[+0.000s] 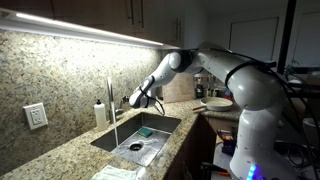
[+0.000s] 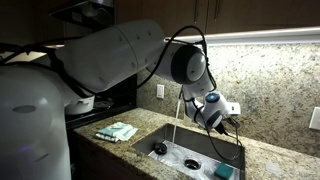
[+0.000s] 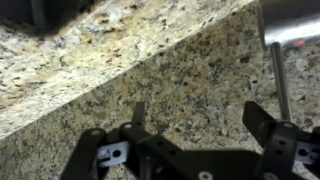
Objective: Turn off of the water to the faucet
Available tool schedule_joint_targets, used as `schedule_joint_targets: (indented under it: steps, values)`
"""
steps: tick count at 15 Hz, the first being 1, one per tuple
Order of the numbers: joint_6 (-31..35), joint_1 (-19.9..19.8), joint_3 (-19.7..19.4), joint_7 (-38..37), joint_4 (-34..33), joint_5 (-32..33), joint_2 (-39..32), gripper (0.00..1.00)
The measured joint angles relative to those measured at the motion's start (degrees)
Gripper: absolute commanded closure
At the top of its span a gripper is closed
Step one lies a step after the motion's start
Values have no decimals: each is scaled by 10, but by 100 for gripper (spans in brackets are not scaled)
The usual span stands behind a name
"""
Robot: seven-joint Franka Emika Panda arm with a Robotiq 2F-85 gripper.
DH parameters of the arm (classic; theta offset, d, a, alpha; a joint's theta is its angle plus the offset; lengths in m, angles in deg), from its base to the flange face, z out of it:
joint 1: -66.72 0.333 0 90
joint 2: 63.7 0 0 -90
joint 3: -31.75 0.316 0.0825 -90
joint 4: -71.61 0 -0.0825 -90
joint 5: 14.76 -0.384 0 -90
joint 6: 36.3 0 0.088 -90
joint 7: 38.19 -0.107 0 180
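The chrome faucet (image 1: 110,92) stands behind the sink (image 1: 165,122), next to a white soap dispenser (image 1: 100,113). A thin whitish stream of water (image 1: 115,125) falls from it into the basin; it also shows in an exterior view (image 2: 178,122). My gripper (image 1: 136,100) hangs just beside the faucet, close to the granite backsplash, and shows in an exterior view (image 2: 226,112) too. In the wrist view the gripper (image 3: 200,122) is open and empty, facing the granite. A chrome part with a thin rod (image 3: 283,75) sits beyond its right finger.
A green sponge (image 1: 146,130) lies in the sink. A wall outlet (image 1: 36,116) is on the backsplash. A green cloth (image 2: 117,131) lies on the counter beside the sink (image 2: 150,133). Cabinets hang overhead.
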Motion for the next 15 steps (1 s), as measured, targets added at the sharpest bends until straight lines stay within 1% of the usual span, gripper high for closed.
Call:
schedule_joint_targets:
  steps: [4,8,12,15]
  values:
    - [0,0,14,0,-24,5,-13,0]
    - [0,-10,30,0,-27,21,-15,0]
    - [2,-47,90,0,-21,68,-15,0]
    - [2,-83,155,0,-18,102,-14,0]
